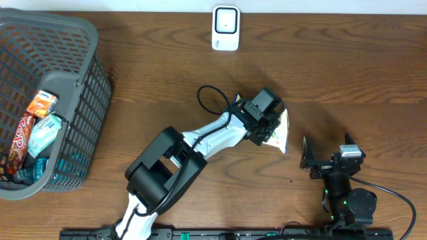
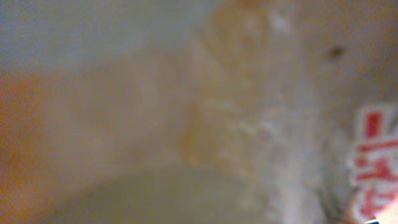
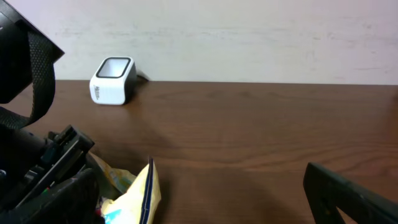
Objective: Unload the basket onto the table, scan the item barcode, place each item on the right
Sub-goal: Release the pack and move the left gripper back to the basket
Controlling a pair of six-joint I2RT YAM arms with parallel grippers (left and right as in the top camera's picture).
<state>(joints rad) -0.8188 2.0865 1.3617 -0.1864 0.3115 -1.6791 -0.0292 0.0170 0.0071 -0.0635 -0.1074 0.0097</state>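
1. Snack packet (image 1: 280, 132), one. It lies so close to the left wrist camera that it fills that view as a pale blur, with unreadable red lettering at the right edge. It sits below and to the right of the scanner (image 1: 225, 28), against the left gripper (image 1: 269, 129). The wrist hides that gripper's fingers, so its opening and grip cannot be told.
2. Scanner, one. White with a dark window, at the far edge of the table (image 1: 347, 67).
3. Right gripper (image 1: 326, 152), one. Further below and right of the scanner, jaws spread wide, holding nothing.
4. Basket (image 1: 73, 27), one. Grey mesh, far left of the scanner, cut off by the frame. Four wrappers (image 1: 41, 103) counted inside, the lower ones half hidden by the mesh.
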